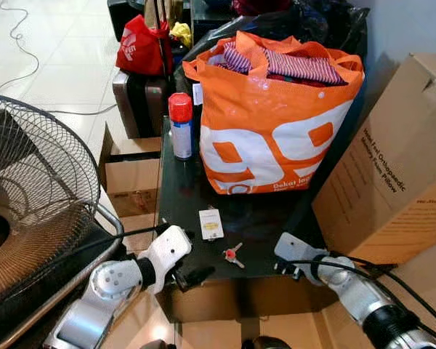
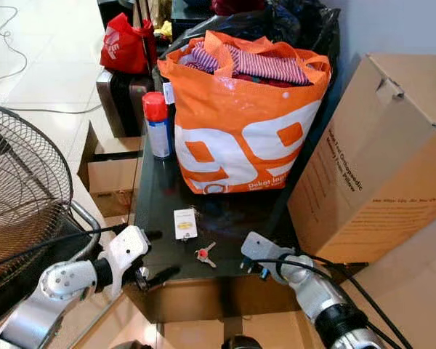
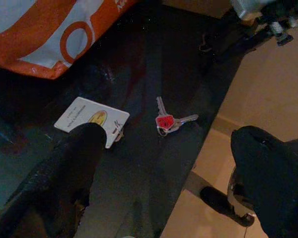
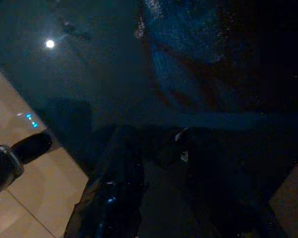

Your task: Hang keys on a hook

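My left claw (image 3: 164, 163) hovers spread wide at the near edge of the glossy black surface (image 1: 269, 218), fingers apart. Just beyond lie the metal keys (image 1: 233, 254) with their red tag, beside a flat white card (image 1: 211, 224). My right claw (image 1: 289, 270) rests at that edge; I cannot tell its state.

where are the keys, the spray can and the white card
keys (image 1: 232, 254), left eye view, red key head
spray can (image 1: 180, 128), left eye view, middle of body
white card (image 3: 92, 121), left wrist view, card face

I counted one key bunch (image 1: 233, 254), one card (image 1: 211, 224), one spray can (image 1: 180, 126), one orange bag (image 1: 276, 116), one fan (image 1: 29, 211), and one cardboard box (image 1: 396, 167) at three o'clock.
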Controlling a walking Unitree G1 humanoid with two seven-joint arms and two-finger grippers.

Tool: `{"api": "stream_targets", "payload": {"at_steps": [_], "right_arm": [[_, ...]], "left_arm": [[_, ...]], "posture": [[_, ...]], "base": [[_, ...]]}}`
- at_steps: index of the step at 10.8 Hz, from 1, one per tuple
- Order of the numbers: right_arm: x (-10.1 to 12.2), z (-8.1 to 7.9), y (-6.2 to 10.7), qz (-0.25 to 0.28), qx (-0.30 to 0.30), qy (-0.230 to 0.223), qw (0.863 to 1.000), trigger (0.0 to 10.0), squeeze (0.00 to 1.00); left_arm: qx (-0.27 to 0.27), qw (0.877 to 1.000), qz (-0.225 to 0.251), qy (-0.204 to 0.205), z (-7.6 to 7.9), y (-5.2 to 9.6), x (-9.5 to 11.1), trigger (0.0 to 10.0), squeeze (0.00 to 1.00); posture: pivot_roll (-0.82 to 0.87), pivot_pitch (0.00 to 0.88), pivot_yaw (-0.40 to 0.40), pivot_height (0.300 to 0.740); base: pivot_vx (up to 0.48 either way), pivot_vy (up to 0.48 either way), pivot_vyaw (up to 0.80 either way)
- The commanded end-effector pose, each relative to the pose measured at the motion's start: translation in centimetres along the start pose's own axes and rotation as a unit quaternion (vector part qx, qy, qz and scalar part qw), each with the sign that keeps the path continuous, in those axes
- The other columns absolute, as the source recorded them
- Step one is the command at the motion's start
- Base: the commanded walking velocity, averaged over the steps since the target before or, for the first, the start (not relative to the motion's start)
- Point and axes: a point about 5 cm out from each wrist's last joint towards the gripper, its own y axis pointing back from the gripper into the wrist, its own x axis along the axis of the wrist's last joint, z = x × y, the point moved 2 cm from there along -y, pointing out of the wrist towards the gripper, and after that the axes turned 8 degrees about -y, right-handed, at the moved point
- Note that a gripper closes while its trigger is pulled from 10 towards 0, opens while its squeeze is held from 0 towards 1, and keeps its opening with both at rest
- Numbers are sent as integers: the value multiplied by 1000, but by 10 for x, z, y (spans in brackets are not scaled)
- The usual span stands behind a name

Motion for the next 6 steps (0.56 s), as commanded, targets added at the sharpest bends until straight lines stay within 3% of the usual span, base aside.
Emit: {"api": "stream_targets", "payload": {"at_steps": [1,5,6], "right_arm": [[0,7,0,-2,-15,-12,1000,10000,0],[2,10,-6,-3,-41,-36,998,10000,0],[2,10,-8,-5,-43,-38,998,4627,0]], "left_arm": [[-8,1000,2,-1,1,0,2,10000,0],[-8,1000,4,-3,2,0,7,10000,0],[-8,1000,2,-2,3,-1,7,10000,0]], "posture": [[-149,77,-22,740],[-146,80,-30,740],[-144,80,-32,740]], "base": [[0,0,0],[0,0,0],[0,0,0]]}}
